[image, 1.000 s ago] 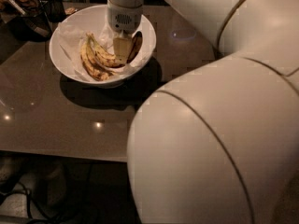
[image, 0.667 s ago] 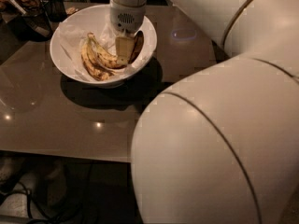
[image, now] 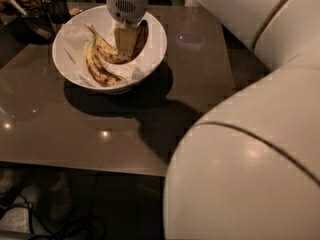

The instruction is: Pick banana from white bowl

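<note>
Fingers [image: 125, 37] of gripper [image: 126, 46] clamped on banana [image: 107, 50] joint, over white bowl [image: 152, 59]; banana raised slightly since earlier.

My end effector [image: 125, 46] hangs inside the white bowl [image: 159, 46], its tip down on the banana [image: 107, 50] where the two joined arms meet. The speckled yellow arm runs up to the left, and the darker, brown-streaked arm rises to the right beside my wrist housing [image: 127, 4]. A separate spotted banana [image: 99, 70] lies lower left in the bowl, on crumpled white paper [image: 75, 39]. The bowl sits near the far left of the glossy brown desk [image: 60, 129] and casts a dark shadow on it. My white arm shell [image: 250, 174] fills the right side. Dark containers [image: 35, 19] stand at the far left corner.
</note>
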